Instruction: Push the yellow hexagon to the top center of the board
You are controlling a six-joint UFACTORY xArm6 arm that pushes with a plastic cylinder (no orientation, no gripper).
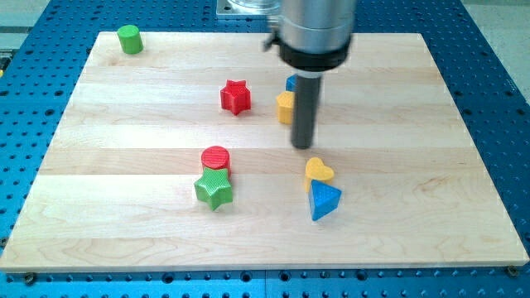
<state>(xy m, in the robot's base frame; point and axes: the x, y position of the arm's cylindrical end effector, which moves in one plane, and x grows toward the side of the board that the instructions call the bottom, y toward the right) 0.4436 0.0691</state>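
The yellow hexagon (284, 107) lies a little above the board's middle, partly hidden behind my rod. A blue block (291, 83) sits just above it, mostly hidden by the rod, so its shape cannot be made out. My tip (303, 147) rests on the board just below and to the right of the yellow hexagon, close to it; I cannot tell whether it touches.
A red star (235, 96) lies left of the hexagon. A red cylinder (215, 158) touches a green star (214, 189) below it. A yellow heart (319, 171) sits over a blue triangle (324, 201). A green cylinder (129, 38) stands at the wooden board's (124, 232) top left corner.
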